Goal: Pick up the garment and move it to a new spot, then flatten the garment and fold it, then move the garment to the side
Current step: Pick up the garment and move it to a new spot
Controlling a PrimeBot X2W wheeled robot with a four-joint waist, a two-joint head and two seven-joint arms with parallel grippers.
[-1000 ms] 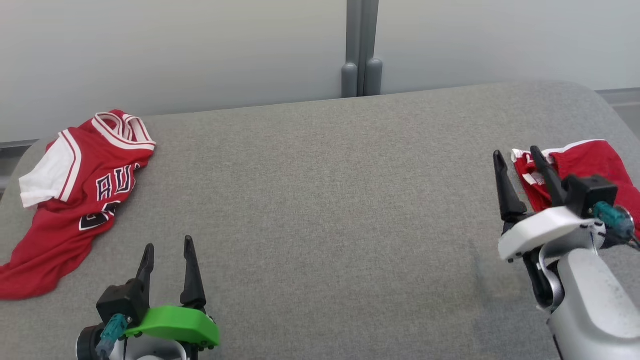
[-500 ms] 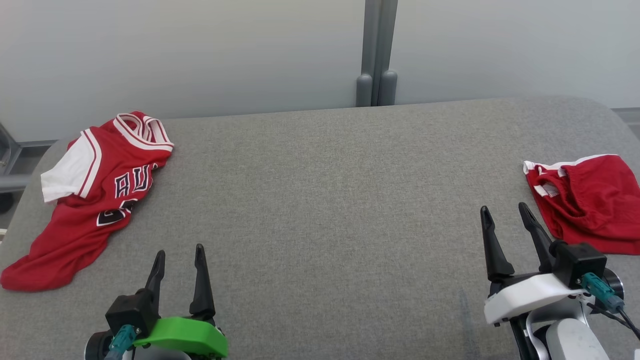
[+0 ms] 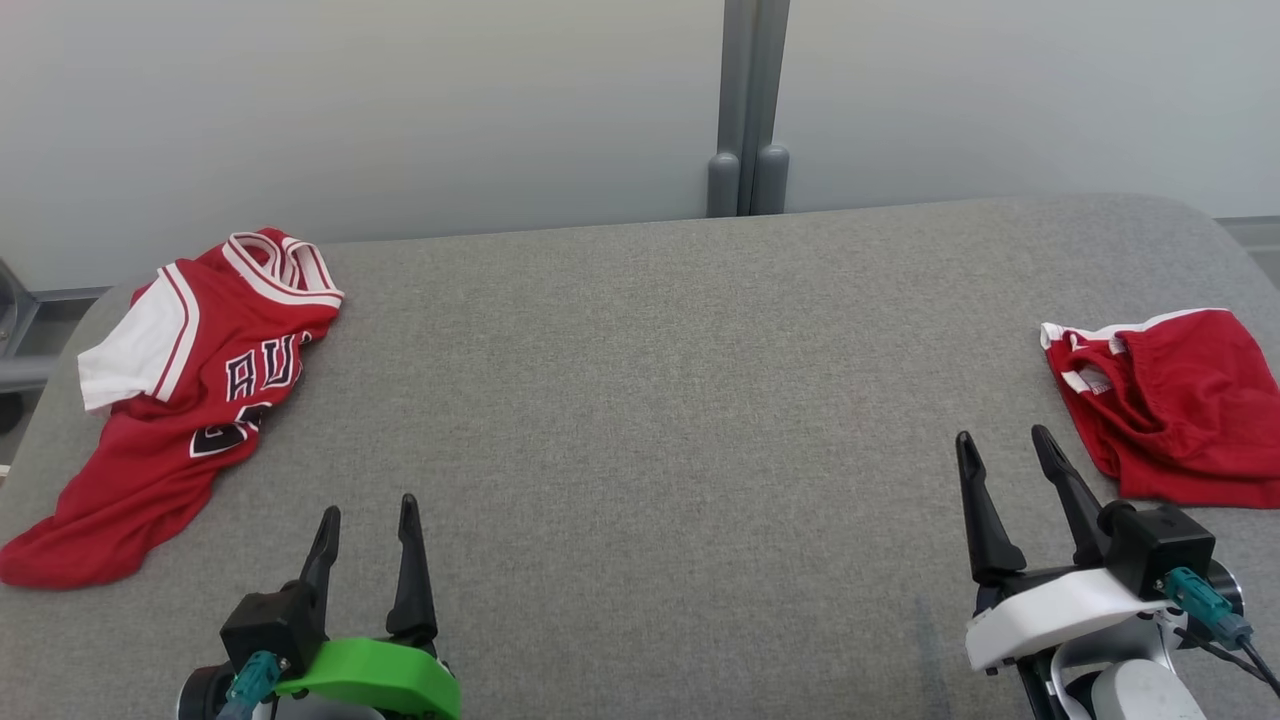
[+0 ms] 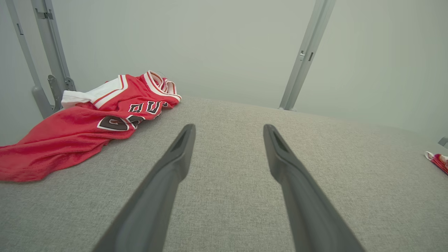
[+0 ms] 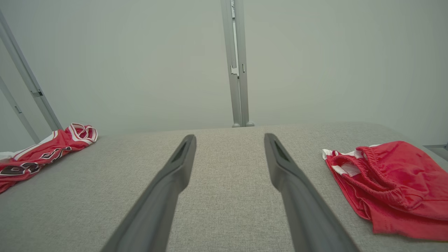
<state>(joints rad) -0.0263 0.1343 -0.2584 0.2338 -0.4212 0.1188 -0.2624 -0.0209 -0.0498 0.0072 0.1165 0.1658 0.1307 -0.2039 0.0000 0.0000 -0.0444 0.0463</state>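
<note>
A crumpled red jersey with white sleeves and dark lettering lies at the table's far left, also in the left wrist view and right wrist view. Bunched red shorts with white trim lie at the right edge, seen close in the right wrist view. My left gripper hovers open and empty near the front edge, right of the jersey's hem. My right gripper is open and empty, just left of and nearer than the shorts.
The grey fabric-covered table has rounded far corners. A pale wall with a grey vertical post stands right behind its far edge. Metal frame bars rise behind the jersey at the left.
My right gripper has drawn back from beside the shorts toward the near edge, still open and empty. The head camera shifted slightly. Both garments and the left gripper stay put.
</note>
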